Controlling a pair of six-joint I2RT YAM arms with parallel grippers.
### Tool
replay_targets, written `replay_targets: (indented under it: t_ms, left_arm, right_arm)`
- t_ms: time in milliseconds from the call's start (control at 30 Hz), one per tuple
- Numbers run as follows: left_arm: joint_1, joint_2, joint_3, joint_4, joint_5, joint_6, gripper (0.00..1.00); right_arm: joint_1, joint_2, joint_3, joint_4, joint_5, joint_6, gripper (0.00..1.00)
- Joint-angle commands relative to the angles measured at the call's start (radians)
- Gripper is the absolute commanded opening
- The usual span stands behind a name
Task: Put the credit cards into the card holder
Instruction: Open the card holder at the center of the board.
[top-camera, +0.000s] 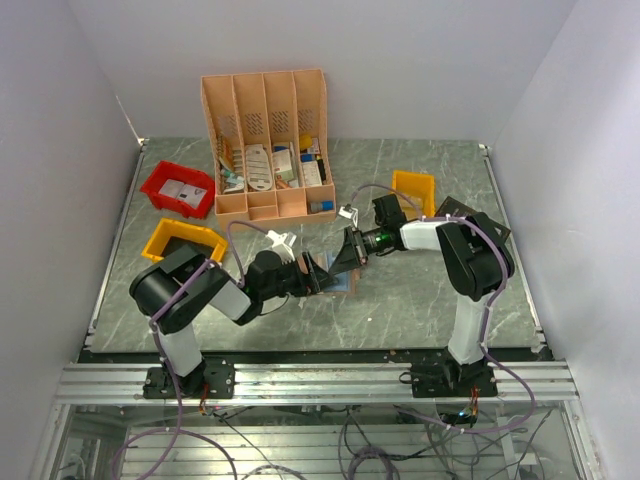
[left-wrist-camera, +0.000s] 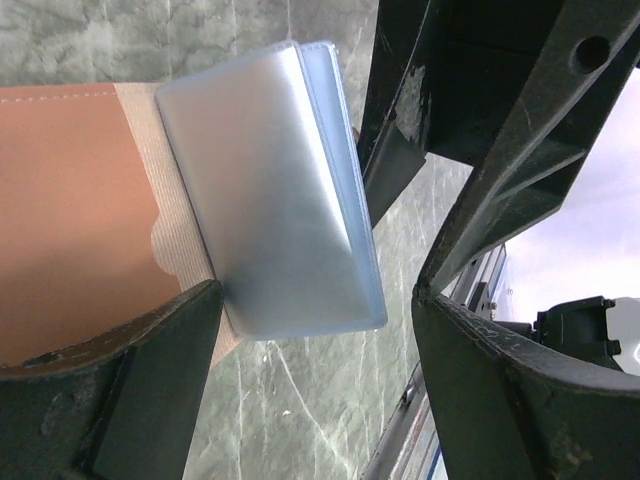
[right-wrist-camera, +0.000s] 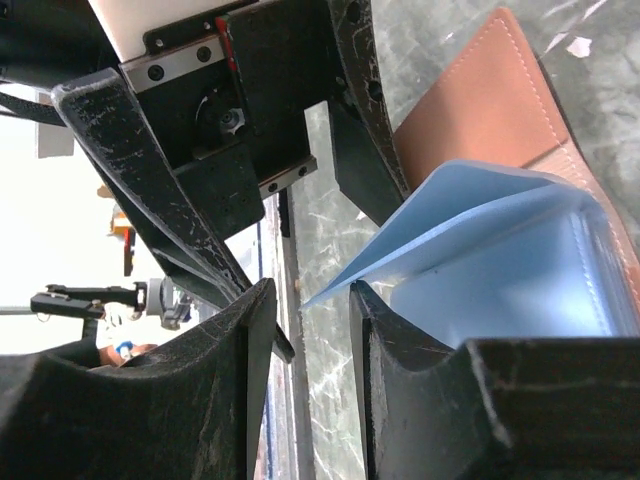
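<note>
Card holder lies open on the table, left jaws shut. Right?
No. The left gripper has its jaws wide open, not shut, as the left wrist view shows. The card holder does lie open on the table.

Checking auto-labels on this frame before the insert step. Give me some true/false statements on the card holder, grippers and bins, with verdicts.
1. The card holder lies on the table between the two grippers. True.
2. The left gripper is clamped shut on it. False: its jaws stand wide apart, with the clear pocket panels standing up between them.
3. A red bin sits left of the peach organiser. True.
4. The card holder is inside a yellow bin. False: it lies on the table; the nearest yellow bin is off to the left.
5. The right gripper is at the holder too, jaws apart. True.
</note>
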Motion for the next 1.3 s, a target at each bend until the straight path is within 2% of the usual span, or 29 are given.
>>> replay_targets:
  t_ms: [0, 133, 500, 600, 767, 867, 967, 1100, 1200, 1267]
  left_arm:
    - [-0.002, -0.017, -0.019, 0.024, 0.012, 0.014, 0.88]
    - [-0.003, -0.066, -0.015, -0.034, -0.011, 0.033, 0.87]
    - [-0.002, -0.390, 0.047, -0.644, -0.250, 0.162, 0.83]
    - [-0.003, -0.501, 0.047, -0.741, -0.286, 0.186, 0.75]
    - [-0.005, -0.574, 0.056, -0.683, -0.201, 0.188, 0.60]
    - [-0.017, -0.518, 0.084, -0.596, -0.142, 0.172, 0.45]
    - [-0.044, -0.441, 0.125, -0.522, -0.106, 0.170, 0.35]
    - [-0.072, -0.325, 0.186, -0.476, -0.064, 0.190, 0.27]
    - [-0.082, -0.281, 0.183, -0.431, -0.054, 0.189, 0.27]
    - [-0.089, -0.263, 0.182, -0.433, -0.066, 0.196, 0.27]
  right_arm:
    - [0.027, -0.024, -0.014, 0.094, -0.050, 0.083, 0.36]
    - [0.031, 0.023, 0.055, -0.057, 0.023, -0.031, 0.36]
    - [0.083, 0.101, 0.148, -0.144, 0.078, -0.083, 0.36]
    - [0.087, 0.117, 0.178, -0.167, 0.074, -0.092, 0.36]
    - [0.082, 0.089, 0.205, -0.245, 0.116, -0.172, 0.36]
    - [0.069, 0.058, 0.228, -0.315, 0.173, -0.240, 0.35]
    - [0.058, 0.021, 0.204, -0.297, 0.216, -0.235, 0.34]
    - [0.055, 0.040, 0.229, -0.338, 0.163, -0.263, 0.32]
    - [0.045, 0.069, 0.228, -0.330, 0.086, -0.259, 0.39]
    - [0.043, 0.064, 0.224, -0.328, 0.112, -0.256, 0.38]
